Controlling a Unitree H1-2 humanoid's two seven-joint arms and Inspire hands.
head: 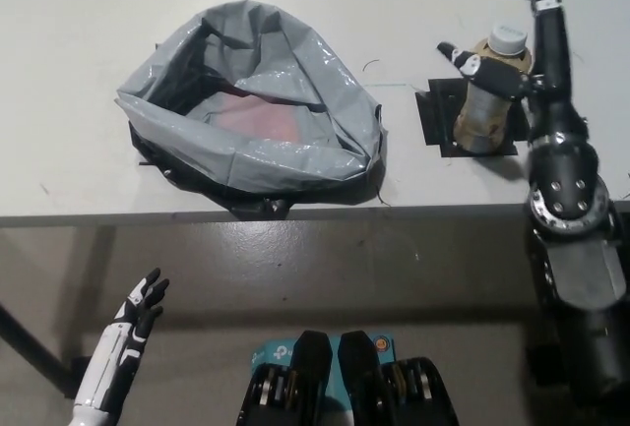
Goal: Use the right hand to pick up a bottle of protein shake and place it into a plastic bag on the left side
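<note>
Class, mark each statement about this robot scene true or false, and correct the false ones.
1. The tan protein shake bottle with the white cap stands upright on a black square patch. True.
2. The bottle already lies inside the grey plastic bag. False: it stands on the table to the right of the bag.
3. The black right hand is at the bottle, with fingers on either side of it. True.
4. The white left hand rests on the white table. False: it hangs below the table edge at lower left, fingers apart.
5. The bag's mouth is tied shut. False: it is open, with something pinkish showing inside.
</note>
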